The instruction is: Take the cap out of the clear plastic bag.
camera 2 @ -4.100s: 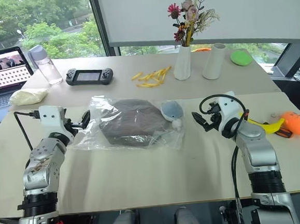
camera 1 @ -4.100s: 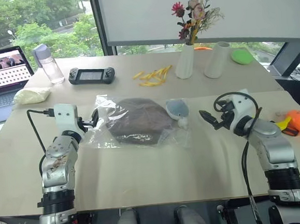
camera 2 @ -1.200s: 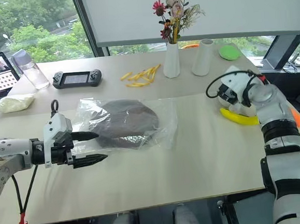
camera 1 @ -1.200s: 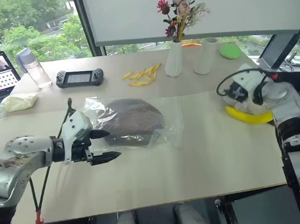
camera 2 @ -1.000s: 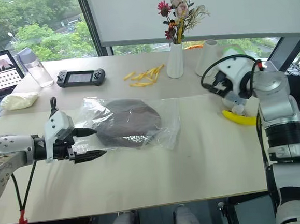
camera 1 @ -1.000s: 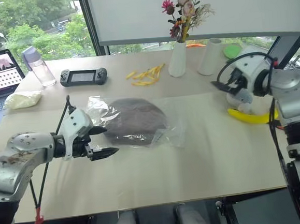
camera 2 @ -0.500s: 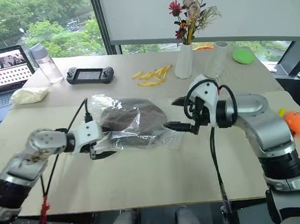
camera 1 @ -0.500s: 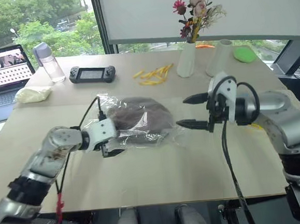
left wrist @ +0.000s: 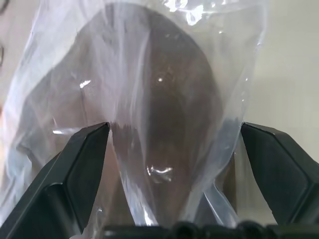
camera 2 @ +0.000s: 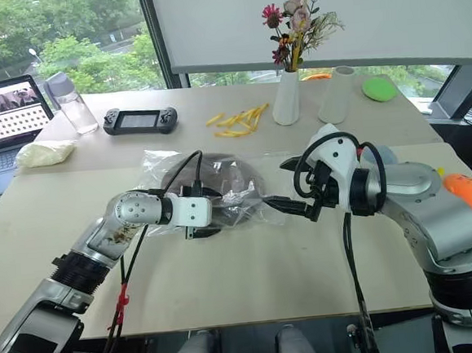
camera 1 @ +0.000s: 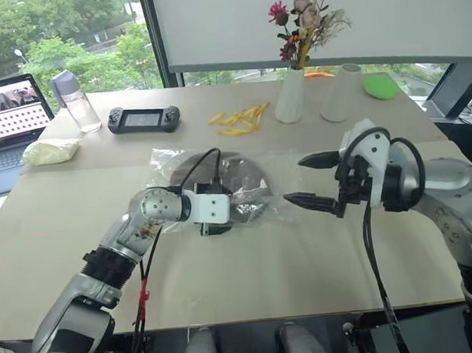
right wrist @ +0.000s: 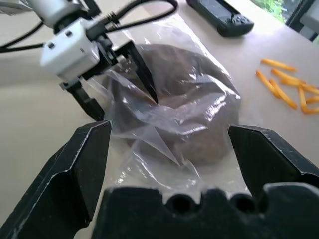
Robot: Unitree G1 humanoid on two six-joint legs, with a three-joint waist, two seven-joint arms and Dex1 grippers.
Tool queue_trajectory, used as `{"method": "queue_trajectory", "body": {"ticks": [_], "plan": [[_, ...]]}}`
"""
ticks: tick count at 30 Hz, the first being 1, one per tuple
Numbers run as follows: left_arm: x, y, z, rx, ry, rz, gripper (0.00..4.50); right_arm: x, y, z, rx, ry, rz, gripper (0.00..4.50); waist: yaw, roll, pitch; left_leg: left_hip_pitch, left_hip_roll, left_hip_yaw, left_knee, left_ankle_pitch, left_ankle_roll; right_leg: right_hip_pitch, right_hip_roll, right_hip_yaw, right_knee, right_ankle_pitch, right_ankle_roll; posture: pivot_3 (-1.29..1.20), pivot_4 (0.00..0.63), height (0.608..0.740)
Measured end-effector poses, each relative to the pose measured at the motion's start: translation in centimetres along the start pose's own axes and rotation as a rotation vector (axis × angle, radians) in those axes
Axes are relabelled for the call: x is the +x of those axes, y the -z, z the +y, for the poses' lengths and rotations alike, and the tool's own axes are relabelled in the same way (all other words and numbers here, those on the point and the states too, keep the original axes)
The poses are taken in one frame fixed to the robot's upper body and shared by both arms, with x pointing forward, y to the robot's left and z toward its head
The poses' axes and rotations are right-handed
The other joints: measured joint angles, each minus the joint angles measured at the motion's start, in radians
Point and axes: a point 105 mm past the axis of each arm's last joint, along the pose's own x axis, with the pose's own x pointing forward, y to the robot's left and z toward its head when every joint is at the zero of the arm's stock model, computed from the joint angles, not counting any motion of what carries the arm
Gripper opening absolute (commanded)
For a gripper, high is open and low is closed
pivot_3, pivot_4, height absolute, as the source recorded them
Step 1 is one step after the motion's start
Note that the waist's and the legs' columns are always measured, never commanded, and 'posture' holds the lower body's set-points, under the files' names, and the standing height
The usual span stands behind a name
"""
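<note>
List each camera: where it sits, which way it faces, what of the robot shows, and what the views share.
Left eye, right eye: on the head, looking forward and down at the table; both arms show.
Left wrist: on the left arm, facing the cap inside the clear plastic bag; left hand open around it.
Right wrist: on the right arm, facing the bag; right hand open, left hand beyond.
Shared: cap and bag.

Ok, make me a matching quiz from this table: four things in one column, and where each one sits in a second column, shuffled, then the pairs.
Things:
1. cap
2. game controller
3. vase
4. laptop

Places:
A. far left edge of the table
B. inside the bag
C. holding flowers, beside the white cup
D. next to the water bottle

Pairs: 1-B, 2-D, 3-C, 4-A
</note>
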Motion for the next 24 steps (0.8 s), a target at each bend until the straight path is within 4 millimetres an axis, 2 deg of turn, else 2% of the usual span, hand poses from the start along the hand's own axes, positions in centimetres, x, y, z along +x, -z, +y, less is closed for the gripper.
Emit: {"method": "queue_trajectory", "body": {"ticks": [5,13,17,19,24], "plan": [[0.9,0.2,-0.2,0.015,0.015,-0.011,2.82,0.0,-0.1,-0.2,-0.005,0.024,0.001,4.50,0.005,0.001,-0.001,0.000,0.000,0.000,0.005,0.000,0.000,0.002,0.000,0.000,0.000,-0.002,-0.003,0.00,0.150,0.740],[1.3,1.4,0.1,-0.038,-0.033,0.014,0.08,0.0,0.0,-0.2,0.004,0.031,0.007,4.50,-0.002,0.001,-0.001,-0.001,0.000,0.000,0.007,0.000,0.000,0.002,0.000,0.000,0.000,0.000,-0.002,0.00,0.150,0.740],[1.1,2.0,1.0,-0.031,-0.086,0.032,0.01,-0.3,0.2,0.2,0.009,-0.004,0.025,4.50,-0.005,0.000,-0.001,-0.003,0.000,0.000,0.007,0.000,0.000,-0.001,0.000,0.000,0.000,0.000,-0.001,0.00,0.150,0.740],[1.0,2.4,1.3,-0.011,-0.115,0.040,0.01,-0.6,0.9,0.5,0.019,-0.020,0.054,4.50,-0.004,0.000,-0.001,-0.003,0.000,0.000,0.006,0.000,0.000,-0.001,0.000,0.000,0.000,0.003,0.003,0.00,0.150,0.740],[-0.2,3.7,3.0,0.092,-0.193,0.080,0.01,-2.1,3.6,1.2,0.058,-0.077,0.191,4.50,-0.004,0.000,0.000,-0.006,0.000,0.000,0.006,-0.001,0.001,-0.004,0.000,0.000,-0.001,0.003,0.004,0.00,0.150,0.740]]}}
